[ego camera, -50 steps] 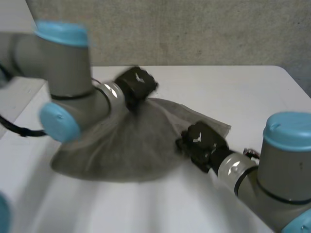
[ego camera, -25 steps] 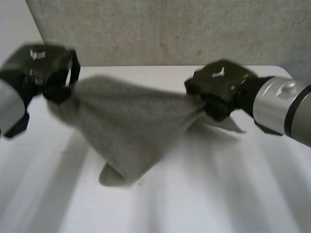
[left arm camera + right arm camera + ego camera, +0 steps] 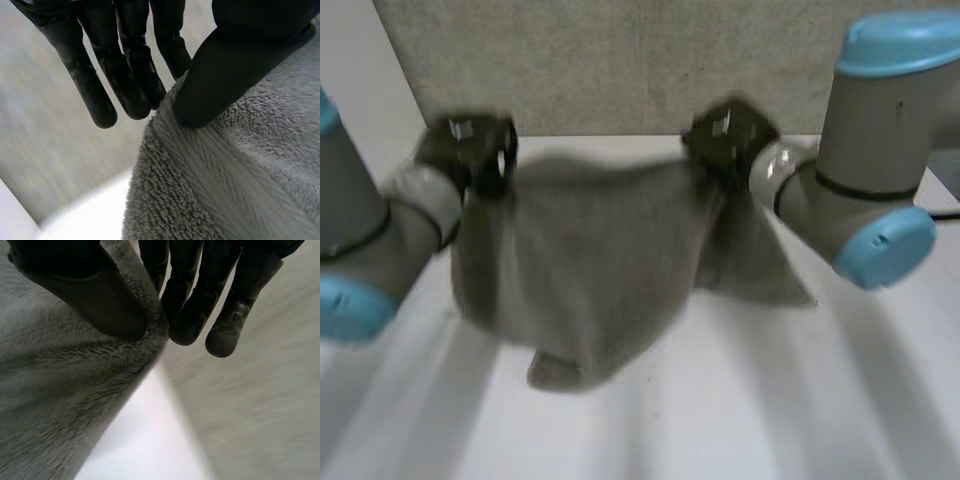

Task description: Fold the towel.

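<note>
Table [image 3: 820,400]: white, lies under the towel and runs out past it on every side.
Wall [image 3: 620,60]: grey and rough, stands behind the towel. It is also visible past the fingertips in both wrist views.
Towel [image 3: 590,260]: grey terry, lifted and hanging spread as a sheet between the two hands. The upper edge runs roughly level from hand to hand. The body narrows downward to a folded tip low at the tabletop; whether the tip touches cannot be told. A loose flap hangs off the sheet's right side, below the right hand.
Right arm [image 3: 865,130]: grey with a blue cap, comes in beside the towel's flap.
Left arm [image 3: 360,230]: grey with a blue cap, comes in beside the towel's opposite side.
Left hand [image 3: 470,150]: at the towel's upper left corner. In its own wrist view the hand [image 3: 125,75] has its thumb pressed onto the pile [image 3: 240,185] and straight fingers behind the edge, pinching the cloth.
Right hand [image 3: 725,135]: at the towel's upper right corner. In its wrist view the hand [image 3: 200,300] clamps the towel's edge [image 3: 60,390] between thumb and straight fingers.
</note>
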### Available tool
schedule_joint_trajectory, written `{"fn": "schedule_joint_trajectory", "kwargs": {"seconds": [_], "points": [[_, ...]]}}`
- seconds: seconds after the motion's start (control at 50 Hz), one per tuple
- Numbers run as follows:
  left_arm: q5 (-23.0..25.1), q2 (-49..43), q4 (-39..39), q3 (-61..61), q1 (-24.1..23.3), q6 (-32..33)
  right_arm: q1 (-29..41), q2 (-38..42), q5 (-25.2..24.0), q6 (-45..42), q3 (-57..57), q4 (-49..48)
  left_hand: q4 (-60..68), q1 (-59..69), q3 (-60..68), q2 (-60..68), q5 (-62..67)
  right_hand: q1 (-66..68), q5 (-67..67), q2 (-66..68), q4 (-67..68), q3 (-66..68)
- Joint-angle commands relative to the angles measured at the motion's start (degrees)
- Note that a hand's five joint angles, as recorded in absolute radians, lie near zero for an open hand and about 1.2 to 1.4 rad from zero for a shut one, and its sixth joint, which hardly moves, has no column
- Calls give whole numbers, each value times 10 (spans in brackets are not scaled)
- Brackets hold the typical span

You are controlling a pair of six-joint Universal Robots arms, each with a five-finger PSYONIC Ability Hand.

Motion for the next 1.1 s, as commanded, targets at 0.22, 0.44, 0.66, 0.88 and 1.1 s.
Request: {"fn": "schedule_joint_trajectory", "kwargs": {"seconds": [0.22, 0.44, 0.66, 0.88, 1.1], "points": [[-128, 6, 49, 128, 9, -125, 9, -56, -55, -8, -27, -116, 102, 125, 103, 103, 116, 38, 22, 44, 28, 35], [-127, -12, 58, -106, 29, -125, 10, 17, -74, -37, 93, -49, 102, 125, 103, 103, 116, 38, 22, 44, 28, 35], [-127, -43, 63, -199, 40, -123, 38, 102, -66, -26, 182, -47, 102, 125, 103, 103, 116, 38, 22, 44, 28, 35], [-127, -1, 62, -224, 66, -123, 30, 26, -66, 122, 268, -110, 102, 125, 103, 103, 116, -272, -288, -265, -282, -274], [-125, 35, 59, -225, 66, -124, -16, -91, -73, 278, 394, -200, 102, 125, 103, 103, 116, -580, -596, -574, -591, -583]]}}
